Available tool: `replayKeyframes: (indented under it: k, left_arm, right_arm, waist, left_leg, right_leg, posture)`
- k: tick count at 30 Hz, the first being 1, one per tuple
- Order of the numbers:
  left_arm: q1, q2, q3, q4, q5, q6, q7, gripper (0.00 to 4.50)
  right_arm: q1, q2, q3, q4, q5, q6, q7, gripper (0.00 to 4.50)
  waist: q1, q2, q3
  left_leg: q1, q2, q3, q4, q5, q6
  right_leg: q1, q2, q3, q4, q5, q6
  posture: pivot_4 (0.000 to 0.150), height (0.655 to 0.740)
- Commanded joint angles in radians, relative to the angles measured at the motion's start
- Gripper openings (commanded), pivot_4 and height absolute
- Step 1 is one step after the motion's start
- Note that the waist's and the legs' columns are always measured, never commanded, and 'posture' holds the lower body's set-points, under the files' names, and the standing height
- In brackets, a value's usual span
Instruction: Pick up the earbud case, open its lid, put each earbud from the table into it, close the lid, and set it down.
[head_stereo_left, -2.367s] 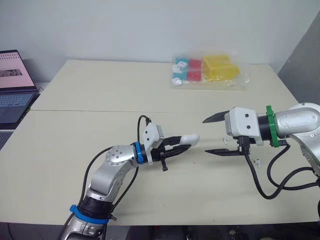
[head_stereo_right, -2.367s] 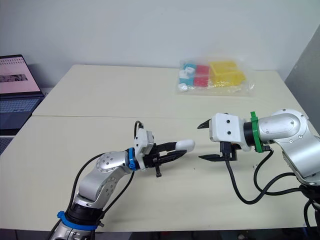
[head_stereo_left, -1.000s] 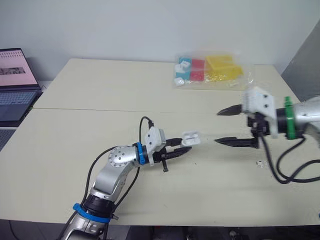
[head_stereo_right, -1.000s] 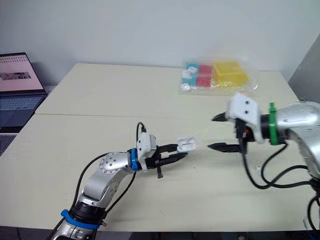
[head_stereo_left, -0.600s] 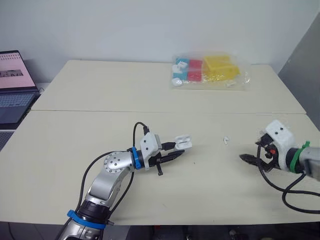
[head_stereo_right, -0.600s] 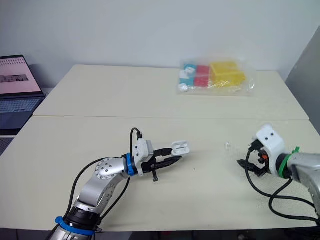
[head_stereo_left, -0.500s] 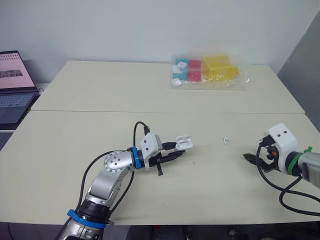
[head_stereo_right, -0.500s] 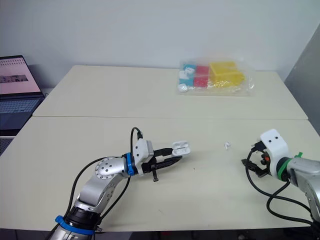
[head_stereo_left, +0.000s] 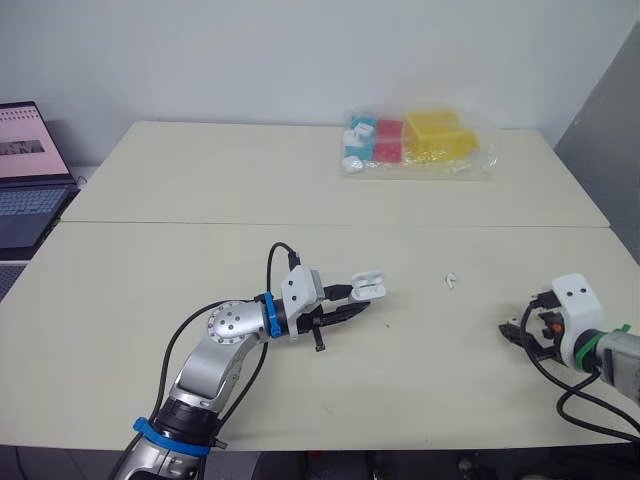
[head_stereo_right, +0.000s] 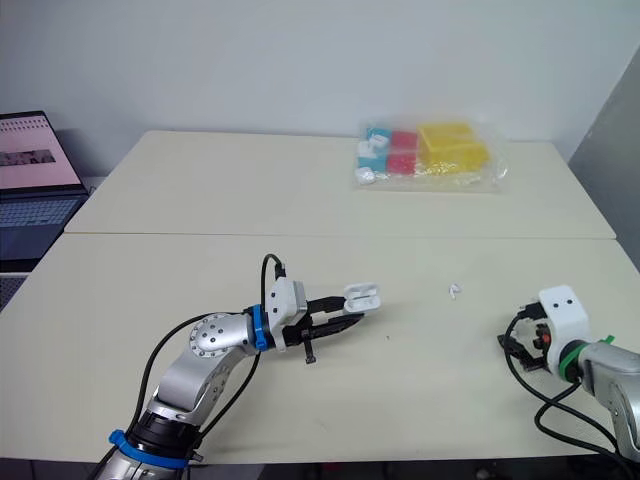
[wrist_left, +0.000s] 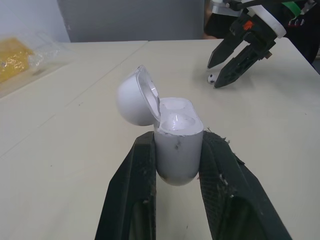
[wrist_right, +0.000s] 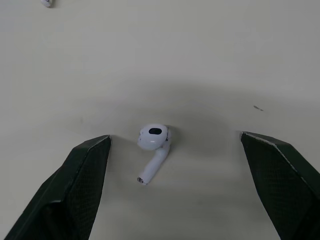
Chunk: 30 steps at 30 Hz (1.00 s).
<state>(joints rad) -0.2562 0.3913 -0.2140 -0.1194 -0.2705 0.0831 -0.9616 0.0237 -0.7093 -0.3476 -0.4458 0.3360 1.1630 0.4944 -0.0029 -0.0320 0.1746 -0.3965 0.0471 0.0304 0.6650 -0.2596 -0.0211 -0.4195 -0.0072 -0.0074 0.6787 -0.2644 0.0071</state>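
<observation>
Left fingers (head_stereo_left: 348, 304) clamp case (wrist_left: 177, 147), lid (wrist_left: 135, 97) open. Right fingers (head_stereo_left: 512, 331) spread wide, straddling earbud (wrist_right: 152, 139) on surface (head_stereo_left: 180, 250). Second earbud (head_stereo_left: 452, 281) lies between both arms.

no readable text, labels, brands, numbers or signs anywhere

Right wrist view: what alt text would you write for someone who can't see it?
A white earbud lies on the beige table between the two black fingers of the right tool, spread wide open and not touching it. A second earbud lies farther off at the picture's edge.
</observation>
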Motion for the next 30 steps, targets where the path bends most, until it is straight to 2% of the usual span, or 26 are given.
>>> replayKeyframes:
  k: [1,5,7,9,17,20,22,24,26,30]
  left_arm:
    - [-0.015,0.006,-0.001,-0.045,-0.005,-0.007,-0.002,0.80]
    - [-0.013,0.011,0.000,-0.046,-0.006,-0.006,-0.005,0.80]
    - [-0.015,0.012,0.001,-0.044,-0.006,-0.006,-0.005,0.80]
    - [-0.017,0.011,0.001,-0.041,-0.005,-0.008,-0.005,0.80]
    - [-0.012,0.010,-0.002,-0.041,0.001,-0.011,-0.004,0.80]
    - [-0.002,0.015,0.000,-0.041,0.004,-0.015,-0.004,0.80]
    - [0.002,0.018,0.001,-0.039,0.007,-0.020,-0.004,0.80]
    - [0.007,0.020,0.000,-0.040,0.013,-0.026,0.001,0.80]
    - [0.009,0.020,0.000,-0.040,0.017,-0.030,0.003,0.80]
    - [0.024,0.024,0.000,-0.052,0.020,-0.031,0.005,0.80]
  right_arm:
    - [0.009,0.023,-0.032,0.019,0.008,-0.036,-0.009,4.30]
    - [0.006,0.041,-0.027,0.046,0.006,-0.063,-0.013,4.30]
    - [0.004,0.046,-0.028,0.049,0.011,-0.056,-0.014,3.93]
    - [0.004,0.043,-0.023,0.048,0.012,-0.055,-0.012,3.39]
    - [0.023,0.003,-0.008,0.008,0.022,-0.062,0.026,0.47]
    - [0.042,-0.075,0.019,-0.027,0.043,-0.091,0.109,0.43]
    - [0.056,-0.174,0.070,-0.059,0.059,-0.190,0.245,0.43]
    - [0.048,-0.294,0.147,-0.063,0.052,-0.392,0.460,0.43]
    - [0.040,-0.347,0.187,-0.039,0.052,-0.522,0.580,0.43]
    - [-0.026,-0.467,0.322,0.089,-0.090,-0.757,0.706,0.43]
  waist:
    - [0.000,0.000,0.000]
    - [-0.001,0.000,0.000]
    - [-0.001,0.000,0.000]
    - [0.000,0.000,0.000]
    - [0.001,0.000,0.000]
    - [0.001,0.000,0.000]
    - [0.000,0.001,0.000]
    - [-0.003,0.001,0.001]
    - [-0.004,0.001,0.001]
    - [-0.001,0.000,0.001]
  left_leg:
    - [0.000,0.000,0.000,0.000,0.000,0.000]
    - [0.001,0.000,0.000,0.000,0.000,0.000]
    - [0.002,0.000,0.000,0.000,0.000,0.000]
    - [0.003,0.000,0.000,0.000,0.000,0.000]
    - [0.004,0.000,0.000,0.000,0.000,0.000]
    - [0.004,0.000,0.000,0.000,0.000,0.000]
    - [0.004,0.000,-0.001,0.000,0.000,0.000]
    - [0.004,0.000,0.000,-0.001,0.000,0.000]
    - [0.005,0.000,0.000,-0.001,0.000,0.000]
    - [0.006,0.000,0.000,-0.001,0.000,0.000]
  right_leg:
    - [0.000,0.000,0.000,0.000,0.000,0.000]
    - [0.001,0.000,0.001,0.000,0.000,0.000]
    - [0.002,0.000,0.001,0.000,0.000,0.000]
    - [0.003,0.000,0.001,0.000,0.000,0.000]
    - [0.005,0.000,0.000,-0.001,0.000,0.000]
    - [0.005,-0.001,0.000,-0.001,0.000,0.000]
    - [0.005,-0.001,0.000,-0.002,0.000,0.000]
    - [0.004,-0.001,0.000,-0.002,0.000,0.000]
    - [0.005,0.000,0.000,-0.003,0.000,0.000]
    - [0.006,0.000,-0.002,-0.004,0.000,0.000]
  posture:
    - [0.150,0.7400]
    - [0.150,0.7400]
    - [0.150,0.7400]
    - [0.150,0.7400]
    - [0.150,0.7400]
    - [0.150,0.7400]
    - [0.150,0.7400]
    - [0.150,0.7400]
    - [0.150,0.7400]
    - [0.150,0.7400]
